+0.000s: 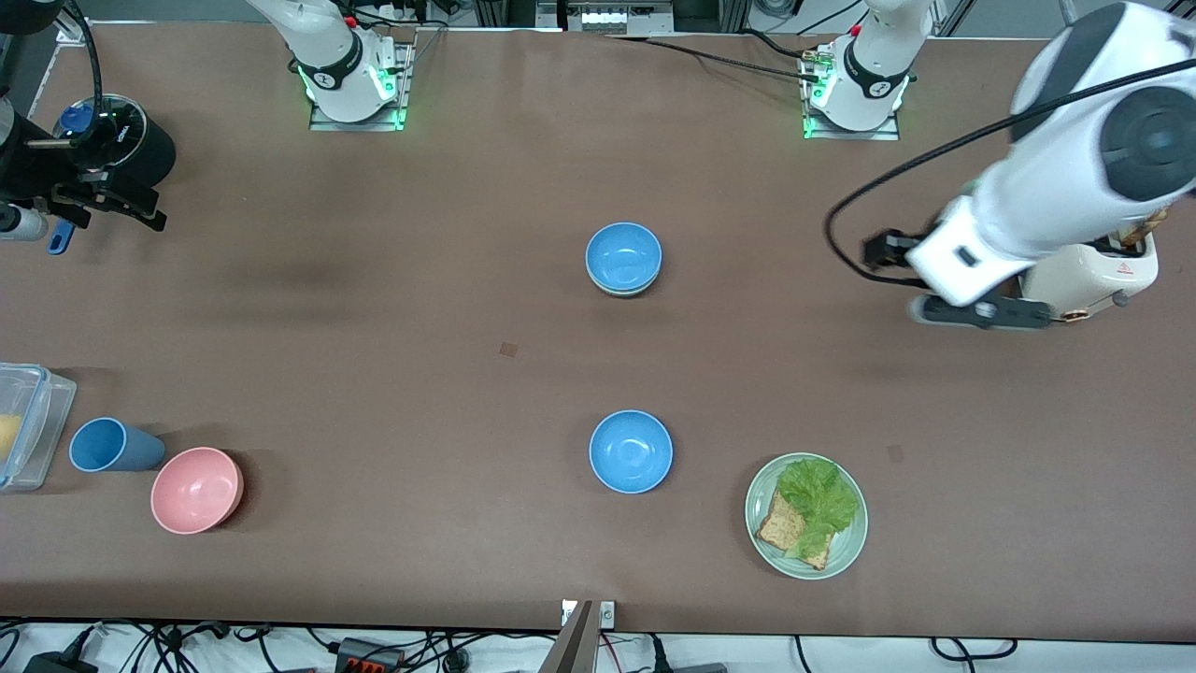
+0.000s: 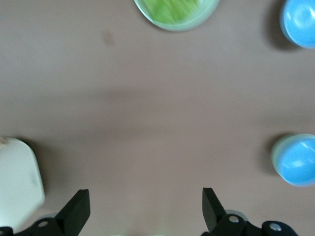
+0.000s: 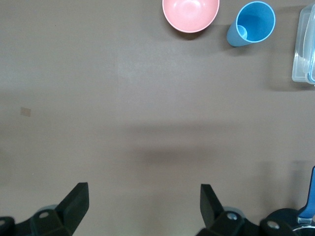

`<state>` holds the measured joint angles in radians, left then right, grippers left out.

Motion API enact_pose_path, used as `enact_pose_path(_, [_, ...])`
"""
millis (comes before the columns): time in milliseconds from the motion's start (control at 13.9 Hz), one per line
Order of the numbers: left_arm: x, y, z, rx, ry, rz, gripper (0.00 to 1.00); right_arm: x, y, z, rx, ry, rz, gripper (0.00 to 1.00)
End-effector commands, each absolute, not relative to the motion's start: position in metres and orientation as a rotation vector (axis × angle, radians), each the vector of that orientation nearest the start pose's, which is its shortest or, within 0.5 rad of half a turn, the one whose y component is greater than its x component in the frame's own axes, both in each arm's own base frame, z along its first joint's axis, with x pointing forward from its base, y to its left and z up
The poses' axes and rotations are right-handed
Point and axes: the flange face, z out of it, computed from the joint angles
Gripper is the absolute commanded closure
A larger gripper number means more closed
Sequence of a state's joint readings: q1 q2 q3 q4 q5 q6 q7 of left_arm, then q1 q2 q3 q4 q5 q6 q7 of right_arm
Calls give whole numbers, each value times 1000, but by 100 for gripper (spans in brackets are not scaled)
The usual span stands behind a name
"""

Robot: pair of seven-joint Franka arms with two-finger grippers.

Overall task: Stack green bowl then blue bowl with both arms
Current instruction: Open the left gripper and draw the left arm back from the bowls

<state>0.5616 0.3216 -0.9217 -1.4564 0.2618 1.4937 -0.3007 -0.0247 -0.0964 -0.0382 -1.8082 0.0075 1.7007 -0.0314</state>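
The green bowl sits mid-table with a blue bowl nested in it; only its pale rim shows. The pair also shows in the left wrist view, green rim around blue bowl. A second blue bowl stands alone nearer the front camera and also shows in the left wrist view. My left gripper is open and empty, in the air beside the toaster at the left arm's end. My right gripper is open and empty, over the right arm's end of the table.
A cream toaster stands by the left gripper. A pale green plate holds lettuce and toast. A pink bowl, a blue cup and a clear container are at the right arm's end, with a black round pot.
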Motion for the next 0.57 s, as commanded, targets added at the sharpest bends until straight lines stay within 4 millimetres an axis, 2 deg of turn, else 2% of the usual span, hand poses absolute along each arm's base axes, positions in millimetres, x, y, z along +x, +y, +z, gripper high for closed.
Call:
enact_pose_path(0, [579, -75, 569, -3063, -18, 69, 0, 529, -34, 574, -3142, 28, 5, 0])
enact_pose_path(144, [574, -30, 561, -3151, -222, 129, 0, 529, -35, 574, -3142, 30, 3, 0])
enact_pose_path(215, [573, -15, 560, -3172, -285, 141, 0, 529, -35, 574, -3141, 31, 2, 0])
enact_pose_path(287, [569, -12, 562, -3166, -302, 141, 0, 529, -34, 574, -3142, 28, 3, 0])
enact_pose_path(503, [550, -20, 580, -3152, -285, 130, 0, 529, -34, 574, -3141, 28, 2, 0])
